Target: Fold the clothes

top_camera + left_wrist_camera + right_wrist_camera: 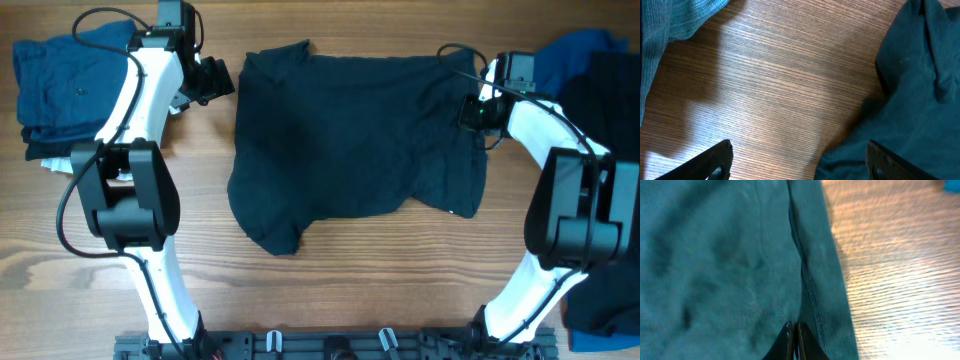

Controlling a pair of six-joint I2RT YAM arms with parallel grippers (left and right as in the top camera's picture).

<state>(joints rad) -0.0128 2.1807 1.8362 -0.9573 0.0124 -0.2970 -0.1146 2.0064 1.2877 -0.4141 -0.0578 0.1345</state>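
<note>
The near-black navy shirt (350,135) lies spread out in the middle of the wooden table. My left gripper (215,80) is open just off the shirt's upper left corner. In the left wrist view its jaws (800,160) straddle bare wood, with one finger over the shirt's edge (910,100). My right gripper (477,110) sits on the shirt's right edge. In the right wrist view its fingers (794,332) are pressed together on a ridge of the shirt (730,270) beside the stitched hem.
A pile of mid blue clothes (60,80) with a bit of white under it lies at the far left, and its corner shows in the left wrist view (670,20). More blue and dark clothes (605,80) lie at the right edge. Bare wood (350,290) runs along the front.
</note>
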